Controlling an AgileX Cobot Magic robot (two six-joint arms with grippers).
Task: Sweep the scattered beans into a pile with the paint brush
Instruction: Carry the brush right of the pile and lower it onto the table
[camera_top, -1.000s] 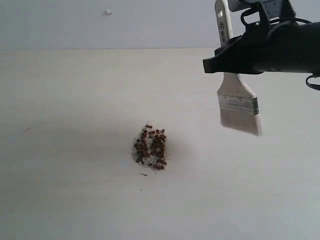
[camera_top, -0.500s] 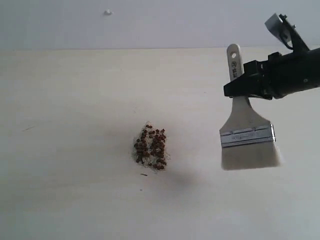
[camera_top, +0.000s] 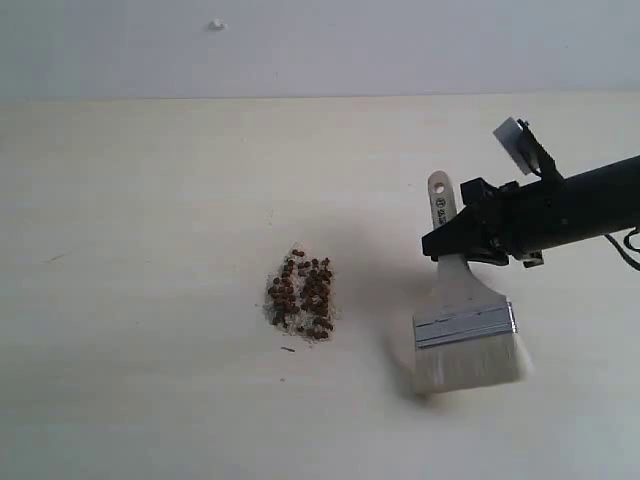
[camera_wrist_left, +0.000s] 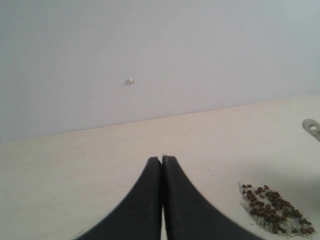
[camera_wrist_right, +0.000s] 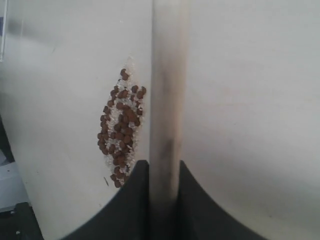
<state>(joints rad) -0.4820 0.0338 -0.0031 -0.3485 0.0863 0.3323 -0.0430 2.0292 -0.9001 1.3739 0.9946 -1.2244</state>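
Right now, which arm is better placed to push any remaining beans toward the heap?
The right. The right pincer is shut on the paint brush handle, with the bristles pointing down beside the pile. The left pincer is shut and holds nothing.

paint brush (camera_top: 467, 325) lowered, nearer the pile (camera_top: 302, 297)

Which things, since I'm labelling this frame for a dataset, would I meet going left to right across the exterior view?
Going rightward: white speck on the wall → pile of beans → paint brush.
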